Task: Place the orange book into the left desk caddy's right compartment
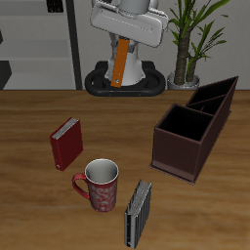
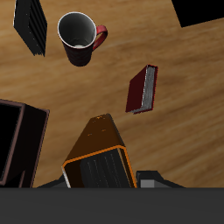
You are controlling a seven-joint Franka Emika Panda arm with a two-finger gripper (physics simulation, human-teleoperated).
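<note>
My gripper (image 1: 121, 47) is shut on the orange book (image 1: 119, 64), which hangs upright high above the back of the table, near the robot's base. In the wrist view the orange book (image 2: 99, 159) shows its dark page side with an orange rim, clamped in the gripper (image 2: 103, 179). The left desk caddy (image 1: 186, 146), a dark maroon box with several bins, stands on the table nearer the front edge than the book and off to one side. Only a corner of the caddy (image 2: 19, 144) shows in the wrist view. The bins look empty.
A red book (image 1: 66, 144) stands on the table, with a red mug (image 1: 100, 186) in front of it. A dark grey book (image 1: 139, 213) stands beside the mug. A second dark box (image 2: 199, 10) shows in the wrist view. A potted plant (image 1: 190, 39) stands behind the caddy.
</note>
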